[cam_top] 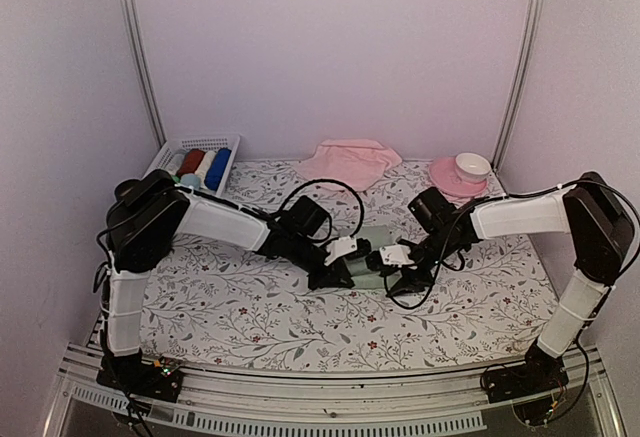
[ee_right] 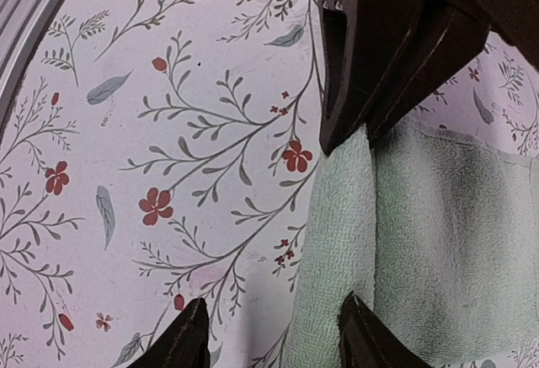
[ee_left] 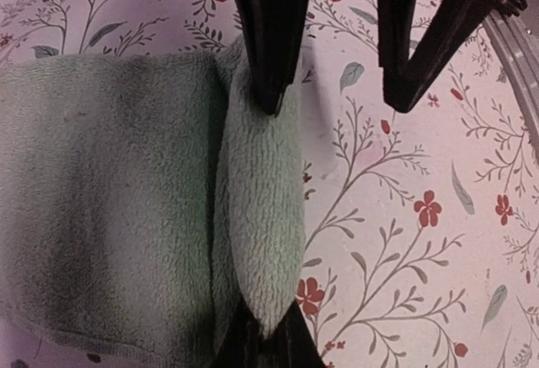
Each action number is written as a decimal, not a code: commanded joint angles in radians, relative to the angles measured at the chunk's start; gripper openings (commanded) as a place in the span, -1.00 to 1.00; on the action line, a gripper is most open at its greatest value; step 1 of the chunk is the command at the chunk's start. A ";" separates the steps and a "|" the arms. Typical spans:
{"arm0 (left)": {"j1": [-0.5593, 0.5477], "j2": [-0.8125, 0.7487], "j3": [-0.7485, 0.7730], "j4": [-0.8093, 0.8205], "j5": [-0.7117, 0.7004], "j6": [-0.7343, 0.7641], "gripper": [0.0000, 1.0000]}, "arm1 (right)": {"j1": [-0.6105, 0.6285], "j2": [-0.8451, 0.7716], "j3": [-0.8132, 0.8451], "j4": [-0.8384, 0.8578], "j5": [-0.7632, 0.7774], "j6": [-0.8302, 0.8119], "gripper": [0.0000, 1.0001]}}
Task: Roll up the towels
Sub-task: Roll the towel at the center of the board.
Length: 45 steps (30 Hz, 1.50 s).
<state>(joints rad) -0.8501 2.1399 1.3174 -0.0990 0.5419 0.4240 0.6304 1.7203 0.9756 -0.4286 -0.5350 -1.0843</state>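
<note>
The mint green towel (cam_top: 375,240) lies flat at the table's middle, its near edge turned over into a thin roll (ee_left: 261,200). My left gripper (cam_top: 335,273) is shut on one end of that roll (ee_left: 268,338). My right gripper (cam_top: 403,277) stands open at the other end (ee_right: 271,322); one fingertip (ee_right: 360,334) rests on the cloth and the other (ee_right: 187,338) is over the bare table, so the rolled edge (ee_right: 337,242) lies between them. The pink towel (cam_top: 348,162) lies crumpled at the back, away from both grippers.
A white basket (cam_top: 222,143) with rolled dark red, white and blue cloths stands at the back left. A pink saucer (cam_top: 445,177) with a white cup (cam_top: 472,165) sits at the back right. A floral cloth (cam_top: 250,307) covers the table, and a metal rail (cam_top: 330,412) runs along its near edge.
</note>
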 commanded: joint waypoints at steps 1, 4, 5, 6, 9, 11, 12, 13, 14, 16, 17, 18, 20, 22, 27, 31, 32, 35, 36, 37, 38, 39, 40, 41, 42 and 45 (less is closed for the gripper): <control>0.016 0.040 0.003 -0.081 0.013 -0.014 -1.00 | 0.009 0.014 -0.007 0.049 0.045 0.035 0.03; 0.018 0.042 0.006 -0.087 0.016 -0.014 -1.00 | 0.009 0.013 -0.009 0.063 0.059 0.043 0.03; 0.017 0.044 0.010 -0.091 0.019 -0.014 -1.00 | 0.009 0.013 -0.011 0.068 0.064 0.044 0.03; 0.017 0.046 0.011 -0.093 0.019 -0.014 -1.00 | 0.009 0.015 -0.011 0.071 0.070 0.046 0.03; 0.018 0.048 0.013 -0.097 0.023 -0.014 -1.00 | 0.012 0.027 -0.012 0.071 0.088 0.043 0.03; 0.020 0.049 0.014 -0.097 0.027 -0.016 -1.00 | 0.019 0.038 -0.014 0.070 0.099 0.043 0.01; 0.021 0.049 0.014 -0.097 0.028 -0.017 -1.00 | 0.020 0.042 -0.012 0.070 0.106 0.042 -0.01; 0.022 0.049 0.014 -0.097 0.029 -0.016 -1.00 | 0.028 0.046 -0.013 0.070 0.113 0.041 -0.03; 0.024 0.049 0.015 -0.098 0.033 -0.019 -1.00 | 0.035 0.049 -0.013 0.070 0.120 0.040 -0.05; 0.028 0.049 0.017 -0.099 0.041 -0.020 -1.00 | 0.047 0.057 -0.014 0.069 0.138 0.035 -0.12; 0.029 0.048 0.016 -0.100 0.044 -0.022 -1.00 | 0.051 0.063 -0.014 0.070 0.147 0.032 -0.16; 0.029 0.050 0.017 -0.099 0.046 -0.022 -1.00 | 0.056 0.067 -0.015 0.070 0.157 0.031 -0.19; 0.032 0.052 0.017 -0.101 0.047 -0.021 -1.00 | 0.058 0.072 -0.013 0.082 0.168 0.037 -0.20; 0.032 0.057 0.021 -0.106 0.049 -0.021 -1.00 | 0.058 0.065 -0.015 0.099 0.172 0.051 -0.13; 0.031 0.060 0.025 -0.114 0.051 -0.019 -1.00 | 0.059 0.010 -0.030 0.113 0.163 0.052 0.04; 0.035 0.061 0.025 -0.114 0.054 -0.019 -1.00 | 0.055 -0.057 -0.044 0.106 0.107 0.042 0.07; 0.034 0.063 0.025 -0.113 0.055 -0.019 -1.00 | 0.054 -0.067 -0.046 0.097 0.091 0.038 0.07; 0.035 0.066 0.027 -0.114 0.058 -0.020 -1.00 | 0.052 -0.081 -0.044 0.068 0.051 0.019 0.08; 0.035 0.066 0.026 -0.115 0.059 -0.020 -1.00 | 0.051 -0.081 -0.042 0.056 0.040 0.014 0.08; 0.036 0.066 0.026 -0.115 0.060 -0.021 -1.00 | 0.051 -0.078 -0.040 0.046 0.032 0.006 0.08; 0.036 0.065 0.026 -0.115 0.060 -0.022 -1.00 | 0.051 -0.074 -0.036 0.036 0.028 0.002 0.08; 0.036 0.064 0.026 -0.114 0.059 -0.022 -1.00 | 0.051 -0.068 -0.033 0.028 0.027 -0.002 0.08; 0.036 0.064 0.026 -0.115 0.059 -0.022 -1.00 | 0.051 -0.056 -0.030 0.025 0.036 -0.006 0.08; 0.037 0.064 0.026 -0.115 0.062 -0.021 -1.00 | 0.051 -0.048 -0.030 0.026 0.046 -0.005 0.07; 0.037 0.066 0.026 -0.115 0.062 -0.020 -1.00 | 0.051 -0.038 -0.027 0.028 0.056 -0.004 0.06; 0.039 0.066 0.027 -0.116 0.064 -0.020 -1.00 | 0.051 -0.018 -0.026 0.044 0.082 0.005 0.06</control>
<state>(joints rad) -0.8257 2.1605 1.3476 -0.1444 0.6151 0.4129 0.6815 1.6665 0.9390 -0.3744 -0.4644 -1.0752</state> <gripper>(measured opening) 0.033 0.530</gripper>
